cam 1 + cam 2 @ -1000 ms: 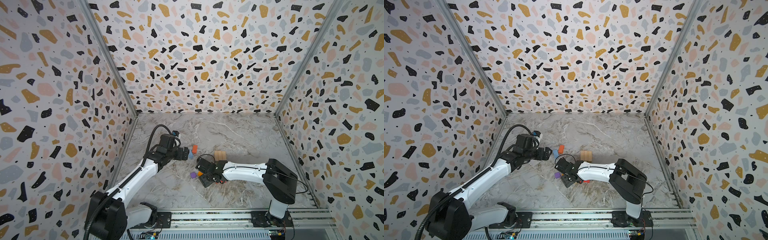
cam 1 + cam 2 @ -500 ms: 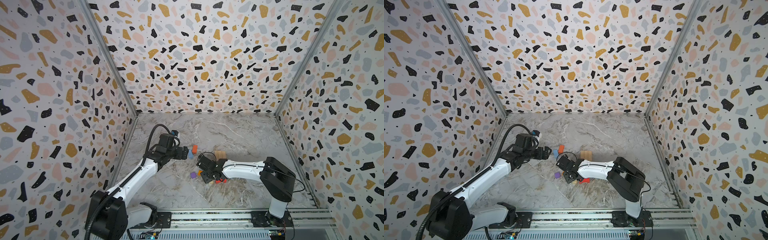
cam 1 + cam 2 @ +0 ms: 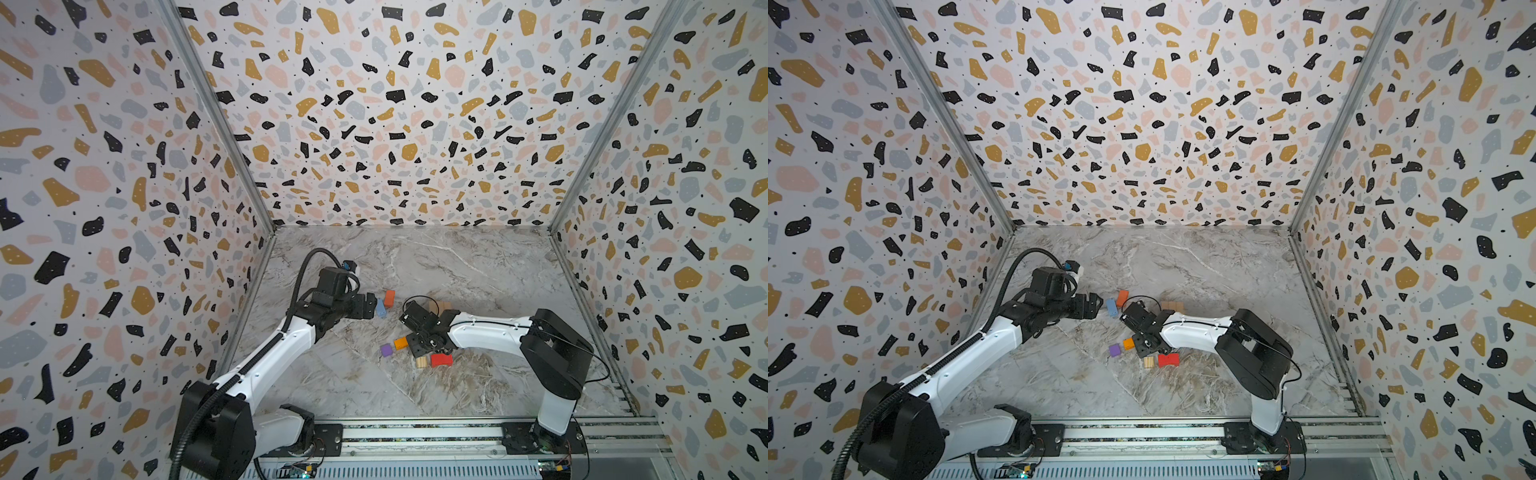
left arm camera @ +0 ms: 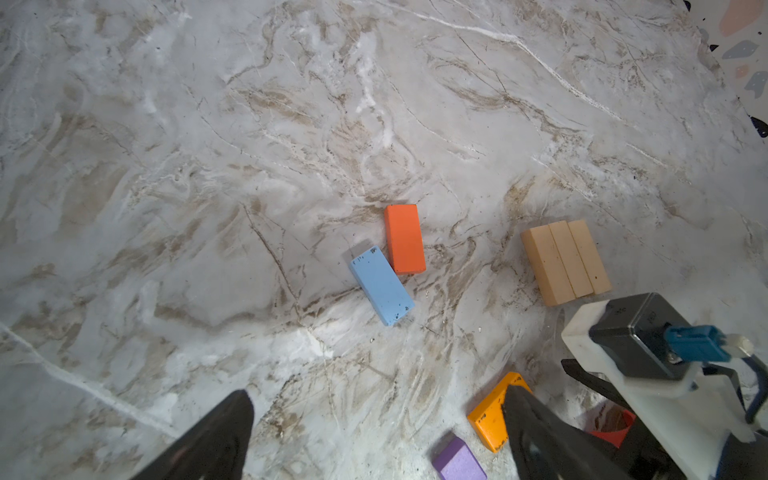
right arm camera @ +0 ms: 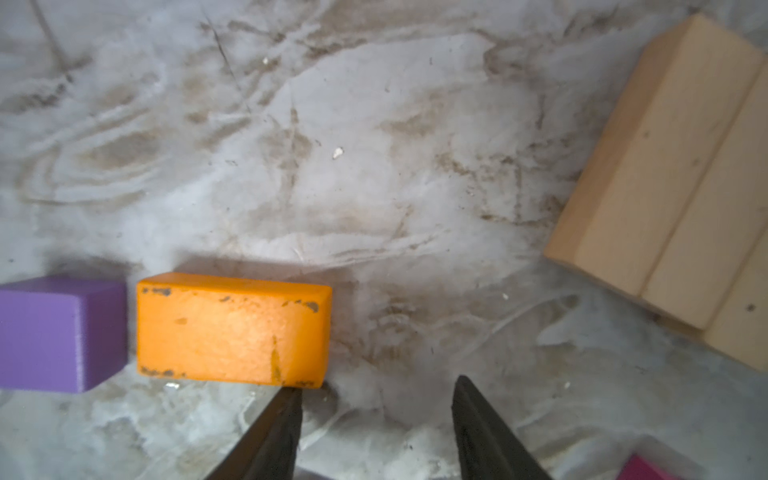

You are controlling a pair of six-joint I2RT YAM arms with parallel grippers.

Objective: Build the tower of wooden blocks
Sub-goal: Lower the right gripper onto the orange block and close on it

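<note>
No tower stands in any view; the wood blocks lie singly on the marble floor. Three tan planks (image 3: 441,306) (image 4: 565,262) lie side by side. An orange-red block (image 3: 389,298) and a blue block (image 3: 380,308) touch at a corner, just ahead of my left gripper (image 3: 370,306) (image 4: 378,392), which is open and empty. A purple cube (image 3: 386,350) (image 5: 54,332), an orange block (image 3: 400,343) (image 5: 232,330), a small tan block (image 3: 421,362) and a red block (image 3: 441,359) sit nearer the front. My right gripper (image 3: 415,351) (image 5: 376,386) hangs open beside the orange block, holding nothing.
Speckled walls (image 3: 124,249) close in the floor on three sides. A metal rail (image 3: 415,432) with both arm bases runs along the front edge. The right arm's forearm (image 3: 486,330) stretches low over the floor just in front of the tan planks.
My right gripper has drawn back from above the red and small tan blocks, which now show on the floor, and sits beside the orange block. The left arm has hardly moved.
</note>
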